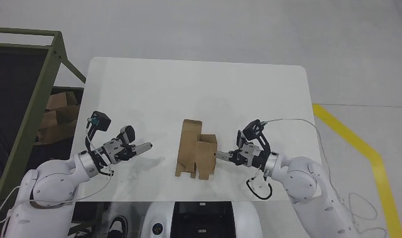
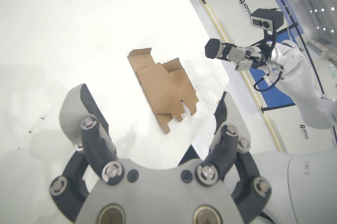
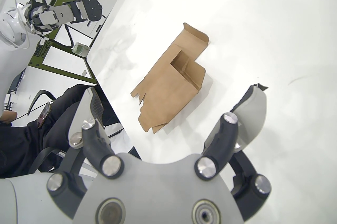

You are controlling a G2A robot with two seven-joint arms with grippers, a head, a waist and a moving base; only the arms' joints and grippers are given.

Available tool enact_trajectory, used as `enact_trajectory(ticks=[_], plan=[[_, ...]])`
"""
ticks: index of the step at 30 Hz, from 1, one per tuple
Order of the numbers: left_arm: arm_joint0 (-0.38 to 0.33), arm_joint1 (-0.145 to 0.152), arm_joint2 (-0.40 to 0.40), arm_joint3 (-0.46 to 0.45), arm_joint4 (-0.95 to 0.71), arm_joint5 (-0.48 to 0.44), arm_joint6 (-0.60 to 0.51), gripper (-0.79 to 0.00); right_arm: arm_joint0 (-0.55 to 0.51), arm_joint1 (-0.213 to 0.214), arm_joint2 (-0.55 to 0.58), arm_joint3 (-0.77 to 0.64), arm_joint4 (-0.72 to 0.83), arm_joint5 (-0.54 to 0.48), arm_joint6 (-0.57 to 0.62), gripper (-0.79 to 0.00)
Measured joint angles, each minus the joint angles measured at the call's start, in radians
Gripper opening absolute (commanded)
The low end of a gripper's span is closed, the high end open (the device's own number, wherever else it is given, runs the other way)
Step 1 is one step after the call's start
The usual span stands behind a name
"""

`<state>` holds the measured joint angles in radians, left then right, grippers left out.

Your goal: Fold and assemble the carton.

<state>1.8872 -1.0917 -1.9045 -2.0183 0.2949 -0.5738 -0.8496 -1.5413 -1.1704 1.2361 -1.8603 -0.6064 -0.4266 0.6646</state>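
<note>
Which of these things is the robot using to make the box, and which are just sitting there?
For the job: the brown carton, the left gripper, the right gripper, and the white table the carton lies on.

Just lying about: the green frame beside the table, the cardboard pieces by it, the yellow floor line.

White table (image 1: 188,87) lies open around the carton (image 1: 196,156), with the right gripper (image 1: 229,147) near it.
</note>
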Motion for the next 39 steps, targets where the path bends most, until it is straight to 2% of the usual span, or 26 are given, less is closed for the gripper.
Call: enact_trajectory(ticks=[8, 15, 19, 34, 39], plan=[[0.0, 0.0, 0.0, 0.0, 0.0, 0.0, 0.0, 0.0, 0.068, -0.004, -0.055, 0.095, 0.081, 0.027, 0.067, 0.0], [0.0, 0.0, 0.0, 0.0, 0.0, 0.0, 0.0, 0.0, 0.1, 0.0, -0.083, 0.17, 0.148, -0.07, 0.1, 0.0], [0.0, 0.0, 0.0, 0.0, 0.0, 0.0, 0.0, 0.0, 0.104, 0.005, -0.09, 0.172, 0.157, -0.16, 0.108, 0.0], [0.0, 0.0, 0.0, 0.0, 0.0, 0.0, 0.0, 0.0, 0.101, 0.005, -0.093, 0.171, 0.153, -0.156, 0.096, 0.0], [0.0, 0.0, 0.0, 0.0, 0.0, 0.0, 0.0, 0.0, 0.091, 0.009, -0.107, 0.188, 0.212, -0.234, 0.083, 0.0]])
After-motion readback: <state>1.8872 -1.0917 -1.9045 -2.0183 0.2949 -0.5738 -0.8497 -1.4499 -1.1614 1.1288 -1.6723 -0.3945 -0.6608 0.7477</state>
